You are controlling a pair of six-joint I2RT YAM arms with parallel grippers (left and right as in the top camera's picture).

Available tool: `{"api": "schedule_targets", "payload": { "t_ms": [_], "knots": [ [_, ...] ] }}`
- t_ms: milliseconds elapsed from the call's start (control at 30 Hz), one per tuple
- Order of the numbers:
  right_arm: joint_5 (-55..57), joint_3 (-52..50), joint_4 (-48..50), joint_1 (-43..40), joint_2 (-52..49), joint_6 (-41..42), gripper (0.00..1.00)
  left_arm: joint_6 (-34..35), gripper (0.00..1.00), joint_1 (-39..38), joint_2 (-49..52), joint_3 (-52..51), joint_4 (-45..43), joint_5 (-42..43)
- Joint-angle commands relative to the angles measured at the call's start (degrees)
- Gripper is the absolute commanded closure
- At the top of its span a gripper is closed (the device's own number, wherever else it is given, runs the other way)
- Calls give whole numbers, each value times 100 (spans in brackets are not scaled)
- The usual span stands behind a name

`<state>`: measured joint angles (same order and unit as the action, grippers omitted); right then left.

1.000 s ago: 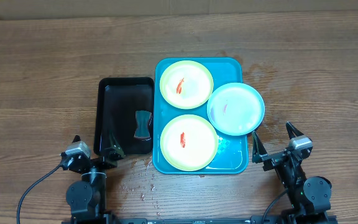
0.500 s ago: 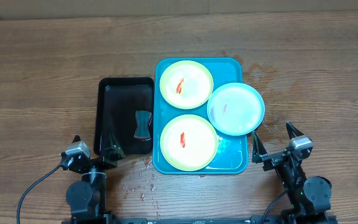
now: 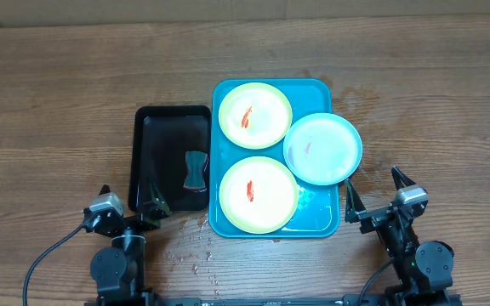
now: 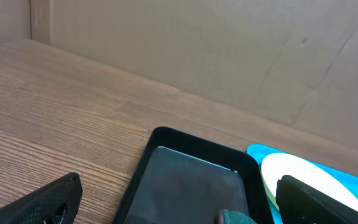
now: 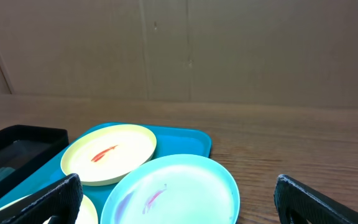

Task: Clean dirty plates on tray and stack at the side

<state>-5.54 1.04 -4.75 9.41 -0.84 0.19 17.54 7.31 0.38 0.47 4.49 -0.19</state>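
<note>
while dirty plates point(image 3: 258, 194) crowd the tray point(image 3: 320, 223), left gripper point(image 3: 128, 192) and right gripper point(image 3: 372, 182) agape

A black tray point(image 3: 162, 144) lies on the wooden table point(image 3: 58, 93). A small dark, waisted pad point(image 3: 196, 170) rests inside it, by its right wall. Cardboard point(image 4: 185, 50) stands along the table's far edge.

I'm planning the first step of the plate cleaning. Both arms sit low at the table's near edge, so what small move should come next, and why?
Probably reach the left gripper, jaws open and empty, forward to the dark sponge in the black tray. It lies nearest that arm, and the three plates on the teal tray show reddish smears.
</note>
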Motion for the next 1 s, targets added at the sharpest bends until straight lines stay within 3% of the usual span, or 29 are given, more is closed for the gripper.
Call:
{"api": "schedule_targets", "payload": {
  "t_ms": [0,733,967],
  "knots": [
    [37,-55,35,0,35,20,0,-127,0,7,-11,-17,-2,44],
    [35,-55,273,-4,35,-2,0,-127,0,9,-11,-17,-24,-85],
    [-262,-55,476,-4,35,11,0,-81,0,9,-11,68,-291,911]
  ]
}}
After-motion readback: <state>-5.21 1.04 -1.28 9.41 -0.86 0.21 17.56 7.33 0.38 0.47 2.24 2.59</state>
